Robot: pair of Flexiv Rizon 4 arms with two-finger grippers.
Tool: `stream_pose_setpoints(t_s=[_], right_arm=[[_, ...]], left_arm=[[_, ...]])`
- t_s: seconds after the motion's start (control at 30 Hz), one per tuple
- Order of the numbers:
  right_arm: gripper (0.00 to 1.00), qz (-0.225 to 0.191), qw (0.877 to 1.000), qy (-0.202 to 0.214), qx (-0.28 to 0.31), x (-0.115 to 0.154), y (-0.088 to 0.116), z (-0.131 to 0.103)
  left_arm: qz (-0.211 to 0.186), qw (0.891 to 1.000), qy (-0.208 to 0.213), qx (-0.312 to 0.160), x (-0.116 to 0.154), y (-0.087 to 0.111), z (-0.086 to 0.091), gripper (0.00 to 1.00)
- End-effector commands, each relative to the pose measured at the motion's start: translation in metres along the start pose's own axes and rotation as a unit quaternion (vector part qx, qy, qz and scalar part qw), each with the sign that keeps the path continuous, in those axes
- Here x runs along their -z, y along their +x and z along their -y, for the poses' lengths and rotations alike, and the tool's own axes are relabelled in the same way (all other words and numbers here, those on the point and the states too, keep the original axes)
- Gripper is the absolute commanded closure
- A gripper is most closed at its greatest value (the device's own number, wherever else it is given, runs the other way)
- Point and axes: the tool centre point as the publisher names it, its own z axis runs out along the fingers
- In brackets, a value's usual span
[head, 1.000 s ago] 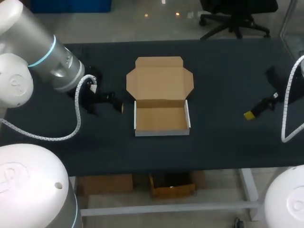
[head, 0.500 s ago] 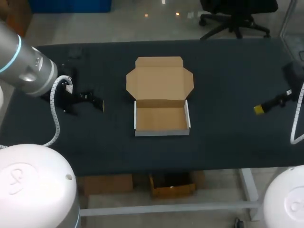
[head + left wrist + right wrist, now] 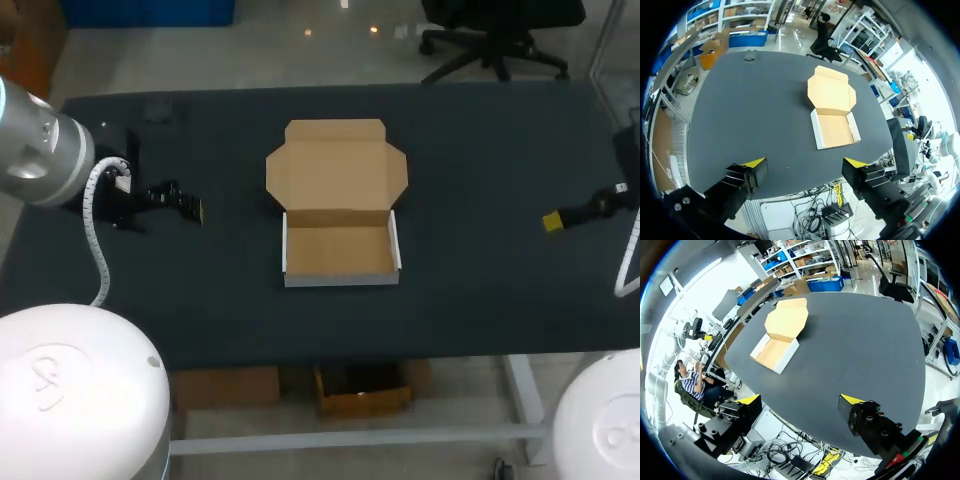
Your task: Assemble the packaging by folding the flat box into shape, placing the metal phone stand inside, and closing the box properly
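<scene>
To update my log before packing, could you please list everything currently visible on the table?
Box: one, brown cardboard with white outer walls, mid-table, folded into a tray, lid open flat behind it, empty.
Metal phone stand: none in view.
Small dark item: one, near the table's far left edge, too small to identify.
Table: one, black.
Left gripper: one, black with yellow tips, open, over the table's left part.
Right gripper: one, same colours, open, near the table's right edge.

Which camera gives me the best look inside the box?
The head view: it looks straight down into the box, which is empty with the lid open. Both wrist views show the box farther off and at a slant.
</scene>
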Motion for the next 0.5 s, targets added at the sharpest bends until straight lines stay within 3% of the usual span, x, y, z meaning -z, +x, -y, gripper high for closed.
stream_pose_setpoints(t_s=[0.03,0.5], right_arm=[[0.0,-0.004,1.0,0.002,-0.01,0.0106,0.002,0.0045],[0.0,-0.005,0.998,0.014,-0.06,0.0122,-0.0025,0.0099]], left_arm=[[0.004,1.0,0.007,-0.001,0.0111,0.0022,-0.004,0.0],[0.02,1.0,0.003,0.009,0.0134,0.0021,-0.004,0.0]])
